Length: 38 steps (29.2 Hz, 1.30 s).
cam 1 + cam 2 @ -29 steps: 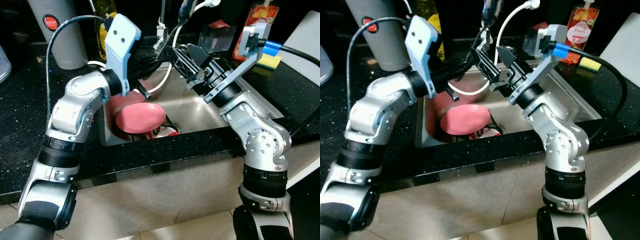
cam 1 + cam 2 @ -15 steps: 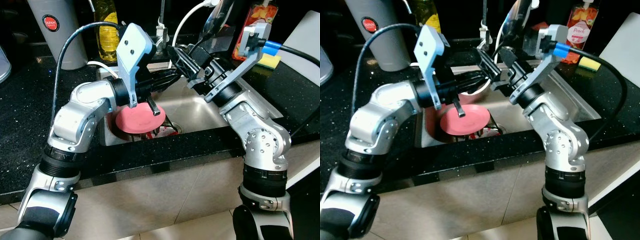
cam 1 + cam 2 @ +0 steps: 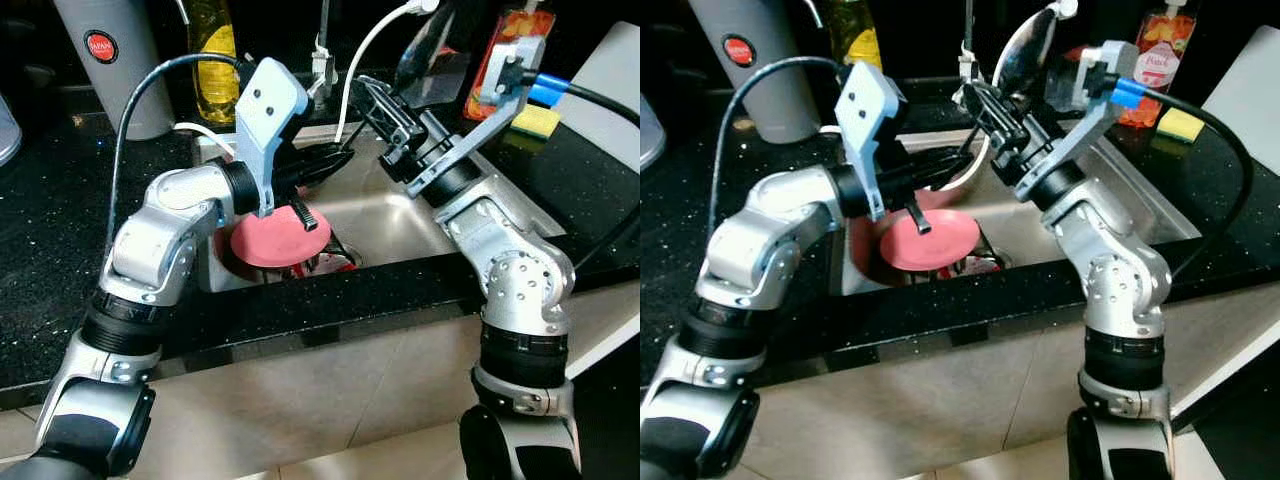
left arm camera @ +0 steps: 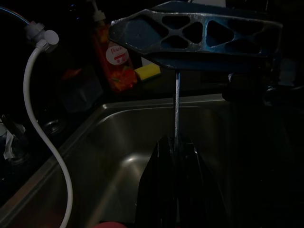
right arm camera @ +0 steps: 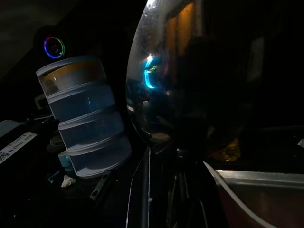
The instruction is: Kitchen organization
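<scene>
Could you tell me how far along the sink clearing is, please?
Nothing put away yet. In hand: the right gripper clamps a large shiny metal ladle above the steel sink; the left gripper grips the ladle's thin handle. Left: the round pink plate lying in it.

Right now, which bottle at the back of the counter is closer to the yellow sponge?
The orange peach-labelled bottle on the robot's right, standing just beside the yellow sponge. The yellow bottle stands far off on the left by the grey canister.

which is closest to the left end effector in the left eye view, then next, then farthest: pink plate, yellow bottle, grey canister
1. pink plate, in the sink just beneath the left end effector
2. yellow bottle, behind the sink
3. grey canister, far left on the counter
</scene>
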Available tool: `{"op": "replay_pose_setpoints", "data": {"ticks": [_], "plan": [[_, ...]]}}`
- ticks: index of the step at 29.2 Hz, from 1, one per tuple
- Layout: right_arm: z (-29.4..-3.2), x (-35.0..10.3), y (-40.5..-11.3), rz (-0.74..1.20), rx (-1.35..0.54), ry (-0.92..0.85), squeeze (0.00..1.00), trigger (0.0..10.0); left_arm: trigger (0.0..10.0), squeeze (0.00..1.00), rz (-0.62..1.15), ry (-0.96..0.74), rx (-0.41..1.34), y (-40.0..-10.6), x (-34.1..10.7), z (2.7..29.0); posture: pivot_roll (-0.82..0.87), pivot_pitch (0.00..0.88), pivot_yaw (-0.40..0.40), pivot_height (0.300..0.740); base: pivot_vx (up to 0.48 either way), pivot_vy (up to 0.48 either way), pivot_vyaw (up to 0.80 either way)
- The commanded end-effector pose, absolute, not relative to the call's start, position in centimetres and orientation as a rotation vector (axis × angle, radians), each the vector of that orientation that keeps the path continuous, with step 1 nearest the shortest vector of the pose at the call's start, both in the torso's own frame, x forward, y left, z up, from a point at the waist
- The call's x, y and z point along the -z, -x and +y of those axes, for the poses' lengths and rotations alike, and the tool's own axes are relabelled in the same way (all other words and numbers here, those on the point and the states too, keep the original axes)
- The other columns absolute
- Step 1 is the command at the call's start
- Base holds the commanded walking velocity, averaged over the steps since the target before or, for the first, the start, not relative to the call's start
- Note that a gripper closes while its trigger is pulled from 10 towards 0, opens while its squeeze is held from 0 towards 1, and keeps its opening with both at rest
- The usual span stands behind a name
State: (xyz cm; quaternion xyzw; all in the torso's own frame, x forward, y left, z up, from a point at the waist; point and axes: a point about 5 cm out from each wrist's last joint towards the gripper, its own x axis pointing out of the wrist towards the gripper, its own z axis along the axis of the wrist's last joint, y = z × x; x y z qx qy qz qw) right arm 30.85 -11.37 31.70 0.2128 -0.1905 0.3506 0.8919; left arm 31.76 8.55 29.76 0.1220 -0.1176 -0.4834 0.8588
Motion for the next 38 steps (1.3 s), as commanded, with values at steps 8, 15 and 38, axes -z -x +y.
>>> {"op": "replay_pose_setpoints", "data": {"ticks": [8, 15, 38], "plan": [[-12.4, -31.0, -31.8, -0.376, -0.631, -0.433, 0.00, 10.0, 10.0, 0.10, -0.317, -0.208, 0.903, -32.4, -31.8, 9.9, 0.08, 0.000, -0.009, 0.740, 0.000, 0.000, 0.00], [-12.6, -28.4, -34.4, -0.252, -0.465, -0.335, 0.00, 10.0, 10.0, 0.00, -0.351, -0.136, 0.922, -30.7, -33.0, 12.4, 0.12, 0.000, -0.040, 0.740, 0.000, 0.000, 0.00], [-8.3, -19.4, -39.1, 0.023, -0.321, -0.053, 1.00, 10.0, 10.0, 0.00, 0.370, -0.238, 0.841, -31.7, -25.8, 14.8, 0.24, 0.000, -0.042, 0.740, 0.000, 0.000, 0.00]]}}
